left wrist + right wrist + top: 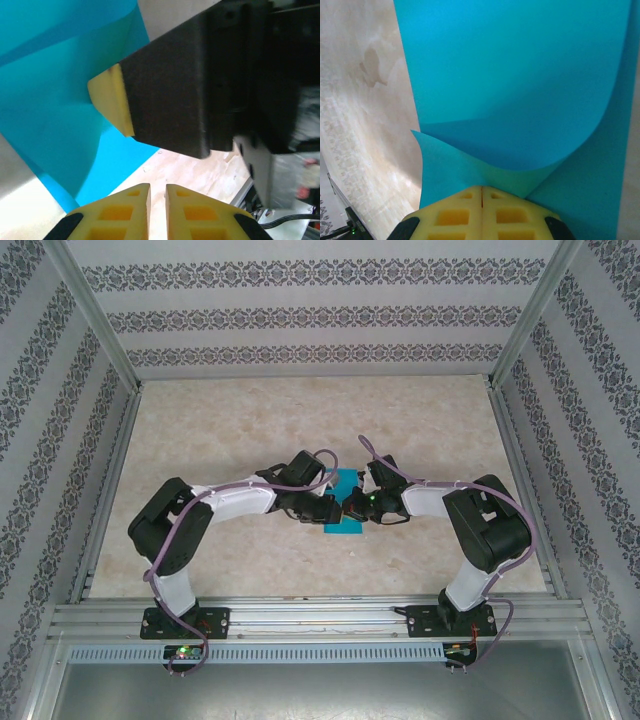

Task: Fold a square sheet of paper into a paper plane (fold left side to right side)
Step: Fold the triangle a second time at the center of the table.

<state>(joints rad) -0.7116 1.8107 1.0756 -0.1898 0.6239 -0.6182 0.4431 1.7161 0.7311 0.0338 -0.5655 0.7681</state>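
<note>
Reaching in from the left, the left tool sits at the sheet in the middle of the bench. Its wrist view shows its yellow fingers a thin slit apart with nothing between them, and the turquoise paper is bowed up just to their left. Right of it, the right tool has its fingers pressed together, pinching a lifted edge of the sheet, which curls over the flat part lying on the bench.

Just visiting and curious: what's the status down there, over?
Right tool shut on turquoise paper sheet, edge lifted and curling. Left tool slightly open, empty, close by. Nothing seen blocking the fold.
</note>
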